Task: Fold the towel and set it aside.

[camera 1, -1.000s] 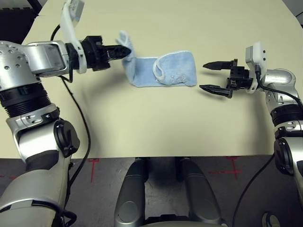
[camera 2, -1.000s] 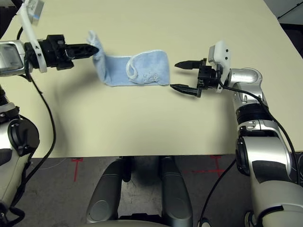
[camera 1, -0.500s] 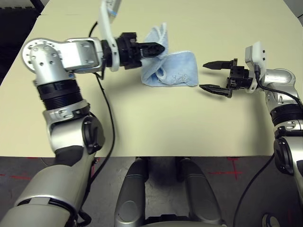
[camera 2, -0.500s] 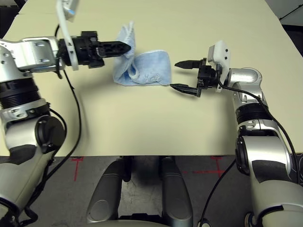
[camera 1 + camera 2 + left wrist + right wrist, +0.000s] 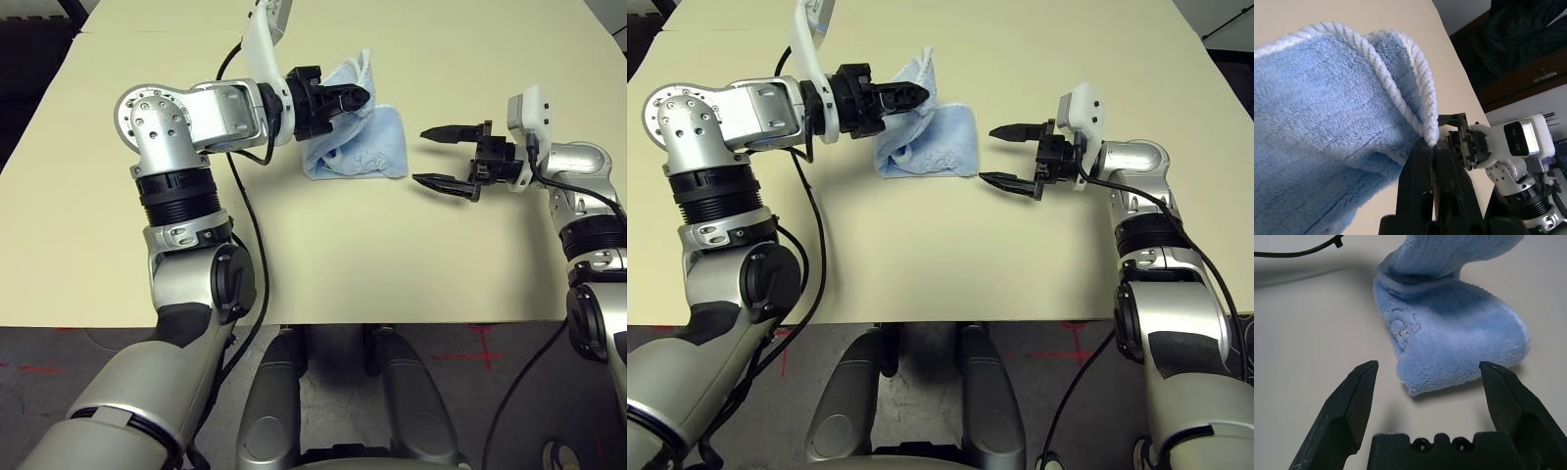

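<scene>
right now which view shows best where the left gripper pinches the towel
The left wrist view: the left gripper is shut on the towel at its white corded edge. The eye views show that edge lifted over the folded part; the right wrist view shows the part lying on the table.

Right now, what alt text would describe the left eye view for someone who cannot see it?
The left gripper pinches a lifted end of the light-blue towel over its part lying on the beige table. The right gripper waits open beside it.

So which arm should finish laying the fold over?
Left. Its gripper is already shut on the towel edge, lifted over the part lying on the table. The right gripper waits beside the towel with jaws open, holding nothing.
</scene>
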You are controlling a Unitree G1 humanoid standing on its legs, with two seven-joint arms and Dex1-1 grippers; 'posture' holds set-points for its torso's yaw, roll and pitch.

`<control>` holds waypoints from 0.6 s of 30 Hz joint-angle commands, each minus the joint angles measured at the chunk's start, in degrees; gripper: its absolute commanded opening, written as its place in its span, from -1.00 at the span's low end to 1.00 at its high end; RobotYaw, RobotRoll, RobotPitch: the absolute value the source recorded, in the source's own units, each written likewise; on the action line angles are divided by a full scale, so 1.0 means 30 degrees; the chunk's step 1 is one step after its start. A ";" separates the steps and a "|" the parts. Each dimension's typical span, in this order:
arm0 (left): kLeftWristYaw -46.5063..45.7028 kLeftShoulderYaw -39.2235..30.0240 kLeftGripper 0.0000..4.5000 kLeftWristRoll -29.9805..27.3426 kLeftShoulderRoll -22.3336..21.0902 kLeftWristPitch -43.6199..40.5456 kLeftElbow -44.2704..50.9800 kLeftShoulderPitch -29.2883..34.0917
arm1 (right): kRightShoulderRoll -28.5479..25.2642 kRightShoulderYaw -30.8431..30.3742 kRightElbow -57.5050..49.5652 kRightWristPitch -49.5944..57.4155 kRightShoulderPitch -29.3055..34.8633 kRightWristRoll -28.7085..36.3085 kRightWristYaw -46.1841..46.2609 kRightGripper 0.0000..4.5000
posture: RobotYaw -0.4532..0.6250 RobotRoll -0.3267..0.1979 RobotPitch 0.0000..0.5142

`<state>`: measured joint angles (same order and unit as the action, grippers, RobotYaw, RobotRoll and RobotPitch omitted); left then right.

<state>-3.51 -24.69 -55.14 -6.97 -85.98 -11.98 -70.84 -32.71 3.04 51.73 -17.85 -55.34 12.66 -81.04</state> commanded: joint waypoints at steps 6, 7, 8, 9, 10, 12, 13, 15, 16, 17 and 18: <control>-0.0265 -0.0314 -1.00 0.0331 0.1674 -0.1037 0.1143 0.0405 | -0.0193 0.0066 -0.0024 -0.0236 0.0203 -0.0061 0.0035 1.00 | -0.10 0.25 0.16; -0.0299 -0.0343 -1.00 0.0387 0.1879 -0.1066 0.1265 0.0458 | -0.0189 0.0066 -0.0023 -0.0235 0.0204 -0.0061 0.0042 1.00 | -0.10 0.25 0.16; -0.0386 -0.0331 -1.00 0.0476 0.2126 -0.1062 0.1404 0.0512 | -0.0182 0.0066 -0.0022 -0.0236 0.0202 -0.0060 0.0049 1.00 | -0.10 0.25 0.16; -0.0472 -0.0289 -1.00 0.0612 0.2347 -0.1020 0.1489 0.0566 | -0.0169 0.0063 -0.0039 -0.0230 0.0203 -0.0057 0.0058 1.00 | -0.10 0.25 0.16; -0.0533 -0.0278 -1.00 0.0747 0.2507 -0.0996 0.1555 0.0600 | -0.0161 0.0059 -0.0052 -0.0224 0.0203 -0.0056 0.0064 1.00 | -0.10 0.25 0.16; -0.0553 0.0116 -1.00 0.1260 0.2657 -0.0648 0.1538 0.0835 | -0.0140 0.0062 -0.0065 -0.0216 0.0195 -0.0046 0.0085 1.00 | -0.11 0.25 0.16; -0.0511 0.0423 -1.00 0.1609 0.2646 -0.0378 0.1476 0.0985 | -0.0138 0.0066 -0.0099 -0.0205 0.0206 -0.0035 0.0092 1.00 | -0.11 0.25 0.16; -0.0100 0.1629 -1.00 0.2533 0.2274 0.0401 0.1367 0.1423 | -0.0145 0.0079 -0.0177 -0.0176 0.0236 -0.0003 0.0103 1.00 | -0.11 0.25 0.16; 0.0063 0.2075 -0.89 0.2902 0.2129 0.0695 0.1294 0.1590 | -0.0150 0.0083 -0.0214 -0.0165 0.0253 0.0009 0.0109 1.00 | -0.11 0.25 0.16; 0.0162 0.2446 -0.76 0.3279 0.2018 0.1080 0.1184 0.1739 | -0.0163 0.0089 -0.0242 -0.0156 0.0264 0.0021 0.0107 1.00 | -0.12 0.25 0.16; 0.0306 0.2671 -0.66 0.3513 0.1948 0.1310 0.1089 0.1829 | -0.0175 0.0095 -0.0265 -0.0149 0.0273 0.0030 0.0108 1.00 | -0.12 0.25 0.16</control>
<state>-3.72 -18.72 -46.39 -1.11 -83.22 -8.44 -66.15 -32.71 3.04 51.71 -17.92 -55.33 12.65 -80.53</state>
